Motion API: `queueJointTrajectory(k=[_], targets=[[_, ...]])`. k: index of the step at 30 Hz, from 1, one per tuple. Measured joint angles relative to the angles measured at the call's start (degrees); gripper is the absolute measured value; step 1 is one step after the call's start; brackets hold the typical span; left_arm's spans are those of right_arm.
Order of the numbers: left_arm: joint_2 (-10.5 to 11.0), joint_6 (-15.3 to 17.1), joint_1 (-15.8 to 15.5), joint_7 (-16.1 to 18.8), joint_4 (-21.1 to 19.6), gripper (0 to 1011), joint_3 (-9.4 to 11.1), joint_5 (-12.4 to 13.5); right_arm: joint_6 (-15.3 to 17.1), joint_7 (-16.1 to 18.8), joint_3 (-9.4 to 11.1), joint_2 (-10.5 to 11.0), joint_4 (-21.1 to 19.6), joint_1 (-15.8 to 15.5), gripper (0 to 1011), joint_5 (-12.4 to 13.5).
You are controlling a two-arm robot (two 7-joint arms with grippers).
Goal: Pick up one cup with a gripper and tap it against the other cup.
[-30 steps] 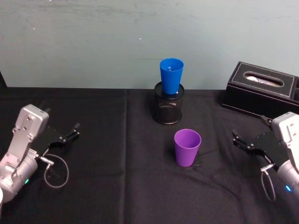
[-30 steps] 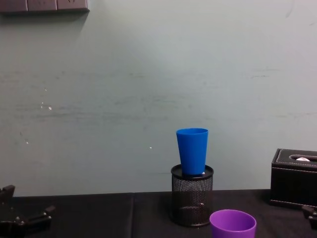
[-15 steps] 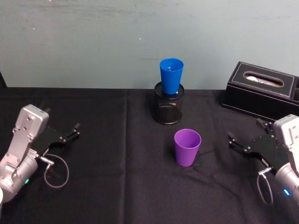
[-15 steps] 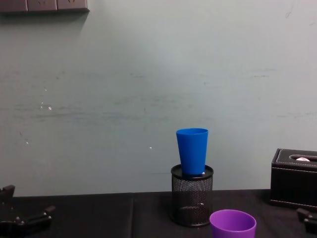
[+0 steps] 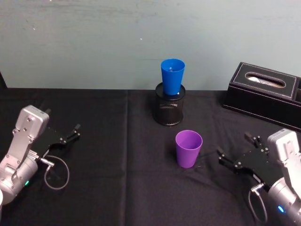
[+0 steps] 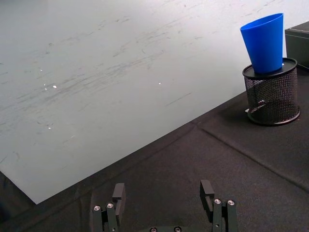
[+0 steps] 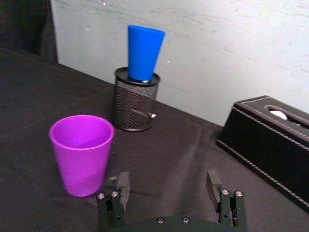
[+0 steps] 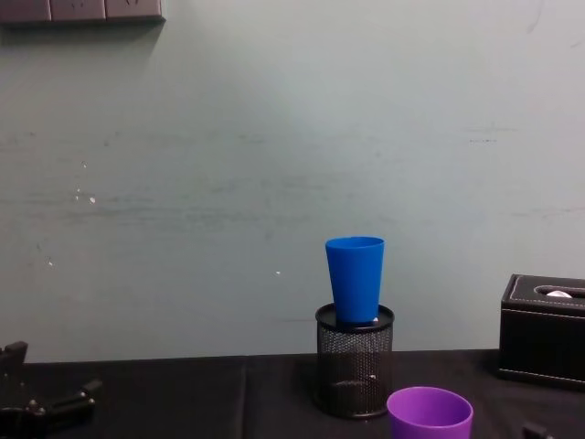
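Note:
The purple cup [image 5: 188, 148] stands upright on the black cloth, also seen in the right wrist view [image 7: 82, 152] and the chest view [image 8: 430, 416]. Behind it the blue cup [image 5: 172, 76] stands upright on top of a black mesh holder [image 5: 169, 110], likewise visible in the left wrist view [image 6: 263, 43]. My right gripper [image 5: 233, 145] is open and empty, a short way to the right of the purple cup and pointing at it; its jaws [image 7: 167, 180] frame bare cloth beside the cup. My left gripper [image 5: 74, 132] rests open at the far left [image 6: 162, 189].
A black tissue box [image 5: 265, 94] sits at the back right, behind my right arm. A grey cable loop [image 5: 56, 172] hangs by the left wrist. The table [image 5: 117, 155] is covered in black cloth, and a pale wall runs close behind the holder.
My right gripper has moved left and nearer along the table toward the purple cup, staying open. The cups and the left arm have not moved.

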Motion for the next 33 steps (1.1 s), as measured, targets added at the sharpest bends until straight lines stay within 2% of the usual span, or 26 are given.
queueJointTrajectory(k=[12, 19, 33], targets=[[0.0, 0.0, 0.0, 0.0, 0.0, 1011, 0.0, 0.0, -0.1, 2.7, -0.5, -1.8, -0.5, -1.4, 1003, -0.5], [0.0, 0.0, 0.0, 0.0, 0.0, 1011, 0.0, 0.0, -1.1, 4.8, -0.6, -3.0, -0.9, -2.1, 1003, -0.4], [0.0, 0.0, 0.0, 0.0, 0.0, 1011, 0.0, 0.0, -1.2, 8.0, -0.4, -6.9, 0.6, -1.4, 1003, 0.4]])
